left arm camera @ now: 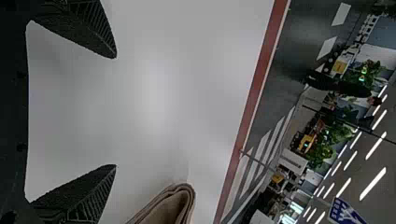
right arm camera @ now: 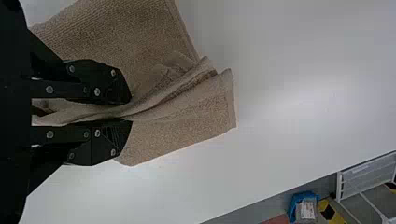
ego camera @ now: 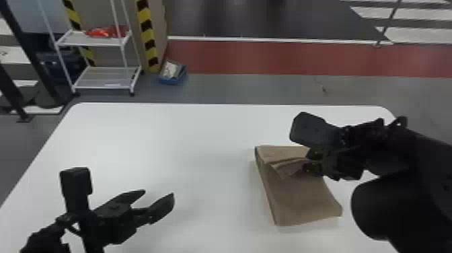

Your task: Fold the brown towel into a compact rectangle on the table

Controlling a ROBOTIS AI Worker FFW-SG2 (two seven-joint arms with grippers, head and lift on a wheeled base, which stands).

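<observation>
On table (ego camera: pixel 175 131) | nubby brown towel (ego camera: pixel 299 202) | right pincer (ego camera: pixel 308 161) clamping its pleat | left pincer (ego camera: pixel 158 194) agape

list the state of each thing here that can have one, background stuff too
brown towel, folded in layers on the table, far part pinched up and creased
right hand, shut on the towel
left hand, open, holding nothing
white rack, standing, red item on its upper shelf
blue bin, on the floor, open, something inside
</observation>
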